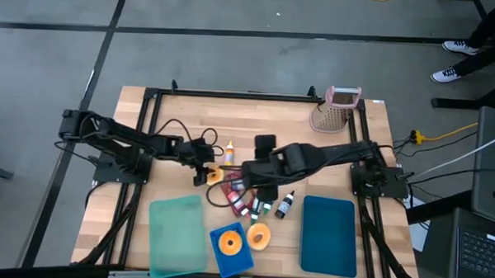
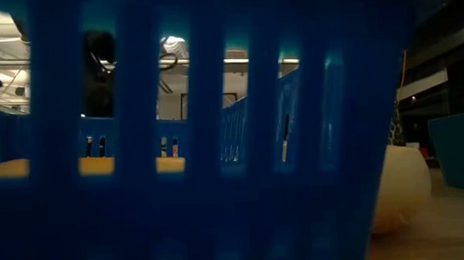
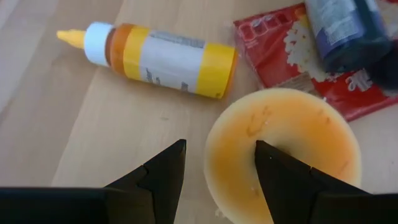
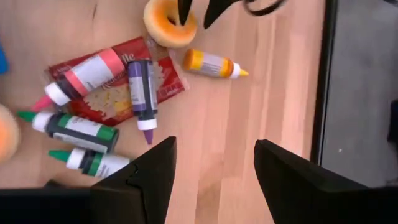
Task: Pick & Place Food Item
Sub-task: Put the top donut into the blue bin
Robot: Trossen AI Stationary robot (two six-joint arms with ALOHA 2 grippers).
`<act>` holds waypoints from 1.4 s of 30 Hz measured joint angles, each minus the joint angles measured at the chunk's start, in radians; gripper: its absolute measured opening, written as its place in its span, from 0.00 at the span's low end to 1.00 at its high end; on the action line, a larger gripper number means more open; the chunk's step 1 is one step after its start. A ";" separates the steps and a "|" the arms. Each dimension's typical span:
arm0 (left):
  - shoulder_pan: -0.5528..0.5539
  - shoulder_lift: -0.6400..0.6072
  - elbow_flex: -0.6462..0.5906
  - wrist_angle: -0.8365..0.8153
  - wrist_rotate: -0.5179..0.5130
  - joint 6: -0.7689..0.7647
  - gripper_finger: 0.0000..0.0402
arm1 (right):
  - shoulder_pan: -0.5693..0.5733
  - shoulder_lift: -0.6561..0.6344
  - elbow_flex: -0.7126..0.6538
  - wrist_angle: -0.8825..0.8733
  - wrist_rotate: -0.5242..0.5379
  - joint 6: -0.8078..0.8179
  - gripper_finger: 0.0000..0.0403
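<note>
An orange-glazed doughnut (image 3: 283,152) lies on the wooden table next to a red snack packet (image 3: 292,50) and a yellow bottle (image 3: 161,59). My left gripper (image 3: 217,165) is open and slants down at the doughnut's edge, one finger over the doughnut and the other over bare wood beside it. My right gripper (image 4: 211,165) is open with nothing between its fingers. It hangs well above the table, over bare wood by the coloured bottles (image 4: 81,130). The high view shows both grippers near the table's middle, the left gripper (image 1: 207,172) and the right gripper (image 1: 253,166). My left gripper stands astride the doughnut's rim (image 3: 214,155), coming slanting down from the table's left. Whether either finger touches the doughnut, I cannot tell.
A blue basket (image 1: 242,258) holding a doughnut stands at the near edge, with a second doughnut (image 1: 259,236) beside it. A green tray (image 1: 178,231) lies near left and a teal tray (image 1: 328,233) near right. A pink holder (image 1: 335,109) stands far right. The basket fills the low view.
</note>
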 joint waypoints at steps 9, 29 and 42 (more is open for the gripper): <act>0.002 0.056 0.001 0.009 0.036 -0.007 0.47 | 0.038 -0.302 -0.308 0.137 0.130 0.138 0.53; 0.008 -0.054 0.184 -0.068 0.180 0.086 0.03 | 0.311 -0.671 -0.714 0.340 0.650 0.403 0.53; -0.251 0.000 0.269 -0.019 0.348 0.028 0.03 | 0.431 -0.671 -0.714 0.325 0.707 0.506 0.53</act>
